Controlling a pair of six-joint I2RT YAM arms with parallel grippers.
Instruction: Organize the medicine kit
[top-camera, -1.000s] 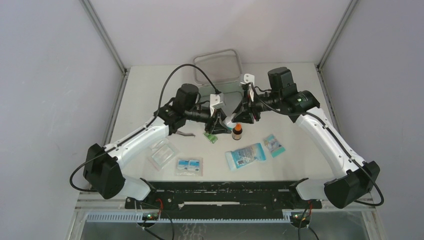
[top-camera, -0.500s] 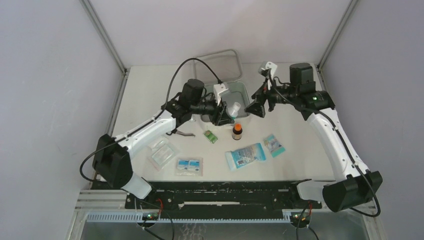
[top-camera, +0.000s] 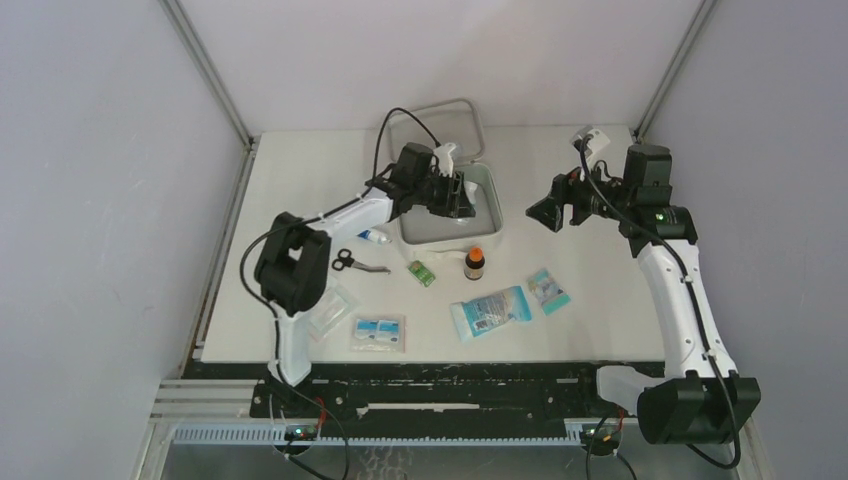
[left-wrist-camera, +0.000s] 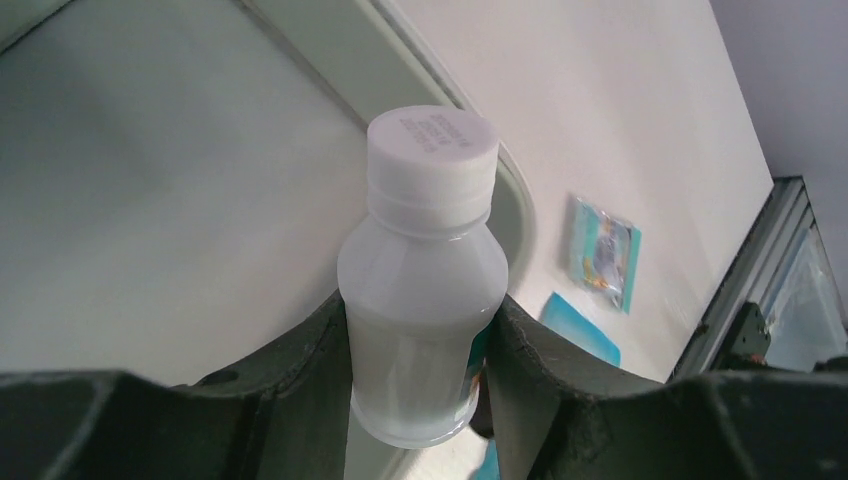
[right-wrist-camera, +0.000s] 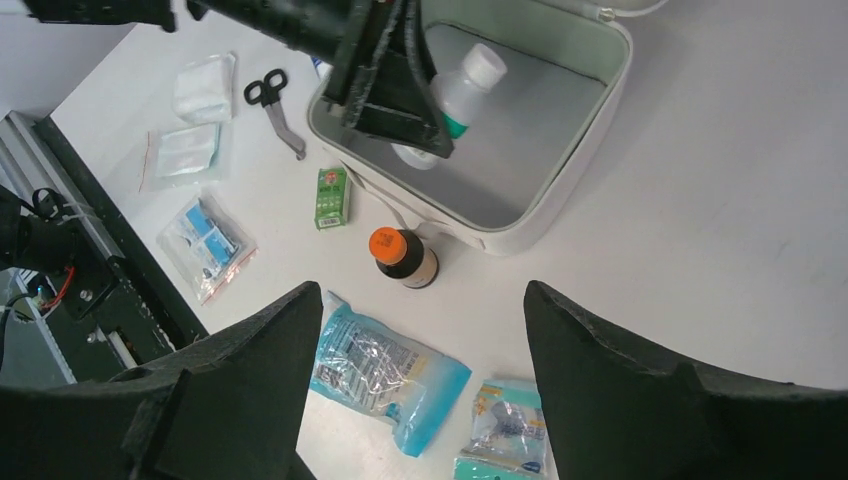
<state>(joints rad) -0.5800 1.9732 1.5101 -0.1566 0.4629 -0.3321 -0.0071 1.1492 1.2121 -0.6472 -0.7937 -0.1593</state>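
Left gripper (top-camera: 455, 192) clamped on white bottle (left-wrist-camera: 425, 290), held tilted over the open medicine kit (right-wrist-camera: 520, 150) at back-centre of table (top-camera: 300, 180); right gripper (top-camera: 540, 211) spread wide, empty, hovering right of kit, apart.

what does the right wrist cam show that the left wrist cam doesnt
Only the right wrist view: the whole open medicine kit, with scissors, a green box and an orange-capped bottle on the table beside it. Only the left wrist view: faint lettering on the white bottle cap, and the left fingers pressing its sides, close up. Both: that bottle held at the kit's grey inside, and a teal packet.
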